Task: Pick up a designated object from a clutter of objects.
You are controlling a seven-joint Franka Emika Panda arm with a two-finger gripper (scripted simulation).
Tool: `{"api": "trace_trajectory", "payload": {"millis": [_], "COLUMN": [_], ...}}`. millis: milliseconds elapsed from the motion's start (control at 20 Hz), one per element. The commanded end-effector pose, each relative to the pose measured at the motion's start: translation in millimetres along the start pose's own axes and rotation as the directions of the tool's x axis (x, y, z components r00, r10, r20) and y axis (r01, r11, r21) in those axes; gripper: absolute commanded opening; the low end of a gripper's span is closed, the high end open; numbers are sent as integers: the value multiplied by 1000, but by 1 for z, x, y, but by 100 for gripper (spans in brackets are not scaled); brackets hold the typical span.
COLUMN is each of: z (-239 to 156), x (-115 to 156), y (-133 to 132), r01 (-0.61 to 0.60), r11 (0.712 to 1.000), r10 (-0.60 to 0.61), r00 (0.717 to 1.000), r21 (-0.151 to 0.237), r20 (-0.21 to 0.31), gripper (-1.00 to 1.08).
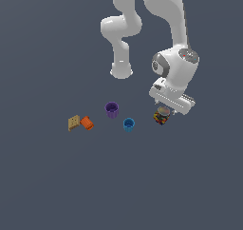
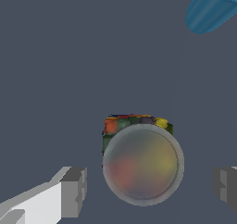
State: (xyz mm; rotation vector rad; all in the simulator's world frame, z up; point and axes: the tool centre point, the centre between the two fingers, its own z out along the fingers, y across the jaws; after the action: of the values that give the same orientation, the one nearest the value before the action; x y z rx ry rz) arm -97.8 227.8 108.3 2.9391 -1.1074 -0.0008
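Note:
The small squat jar (image 1: pixel 162 116) with a pale lid and dark multicoloured body stands on the grey floor at the exterior view's right, partly under my hand. In the wrist view the jar (image 2: pixel 142 163) sits between my two fingers, with a gap on each side. My gripper (image 1: pixel 167 111) (image 2: pixel 150 190) is open, directly above the jar and low over it, touching nothing. The rest of the clutter lies to the exterior view's left: a blue cup (image 1: pixel 128 124) (image 2: pixel 210 8), a purple cup (image 1: pixel 112 110), an orange cylinder (image 1: pixel 87 123) and a tan square block (image 1: pixel 73 123).
The arm's white base (image 1: pixel 121 71) stands behind the objects. The blue cup is the nearest neighbour of the jar, a short way off toward the exterior view's left.

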Motion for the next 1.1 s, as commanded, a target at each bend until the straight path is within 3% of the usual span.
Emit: {"api": "trace_trajectory", "payload": {"millis": [0, 900, 950, 1050], "z": [0, 50, 50, 50], "x": [0, -1, -1, -1], "y": [0, 0, 0, 0], "r01": [-1, -3, -3, -3], "r11": [1000, 1000, 1000, 1000], "r10": [1, 3, 3, 3], "r00": [1000, 1000, 1000, 1000], "r21": [0, 1, 1, 1], "r20": [0, 0, 0, 0], "gripper": [100, 100, -100, -100]}}
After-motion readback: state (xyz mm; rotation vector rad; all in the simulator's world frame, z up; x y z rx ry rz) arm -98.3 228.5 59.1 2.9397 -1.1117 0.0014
